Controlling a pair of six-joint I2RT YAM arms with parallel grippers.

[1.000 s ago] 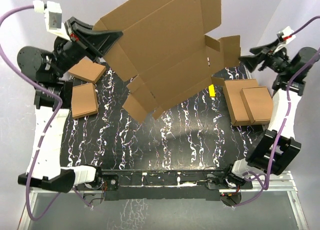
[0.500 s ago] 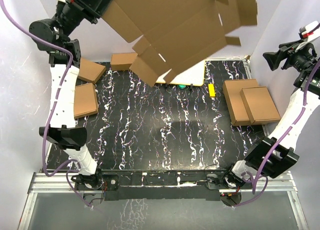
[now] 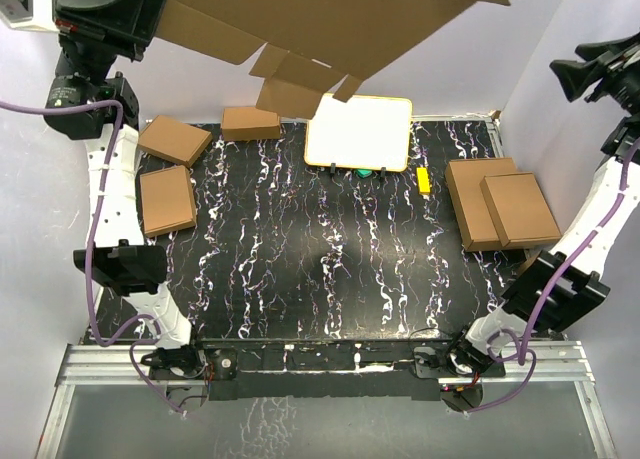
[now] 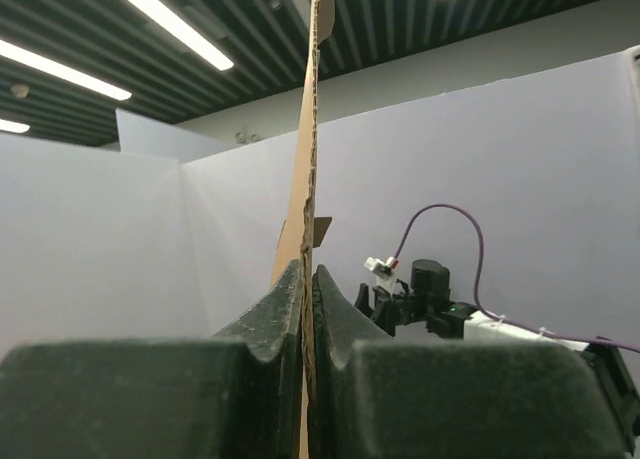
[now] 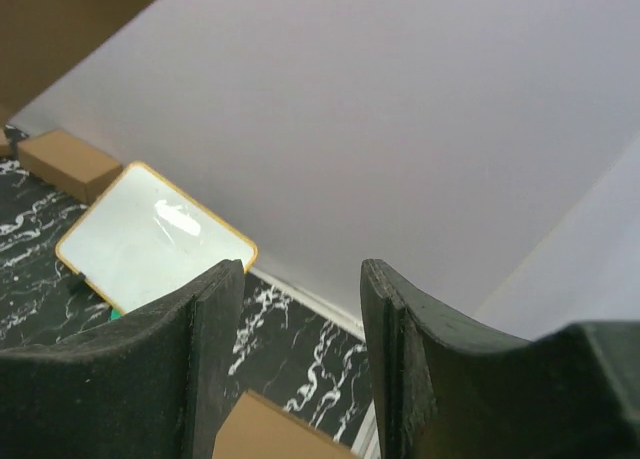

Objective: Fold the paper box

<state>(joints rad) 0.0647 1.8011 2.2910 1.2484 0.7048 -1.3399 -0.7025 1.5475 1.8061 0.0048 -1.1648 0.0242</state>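
Left fingers (image 4: 283, 314) were pressed together on one edge of the paper box (image 3: 330, 19), the cardboard sheet standing edge-on between their tips in the left wrist view. Seen from above, the left arm was raised at the far left corner and the sheet hung in the air, well clear of the worktop (image 3: 320, 269), over its far side. The sheet's upper part ran out of the top of that view, and several flaps drooped from its lower edge.

Right fingers (image 5: 218, 314) stood apart with nothing between them; through the gap the pale wall, a strip of the worktop and part of a brown box showed. The right arm was lifted at the far right, away from the sheet and not touching it.

On the black marbled worktop lay a white-faced board with a tan frame (image 3: 358, 131) at the far middle, with a small green item (image 3: 365, 171) peeping out at its near edge and a yellow piece (image 3: 424, 181) just to its right. Three small folded brown boxes (image 3: 175, 139) lay at the far left. On the right, a larger flat brown box (image 3: 470, 219) carried a smaller one (image 3: 520, 207) on top.
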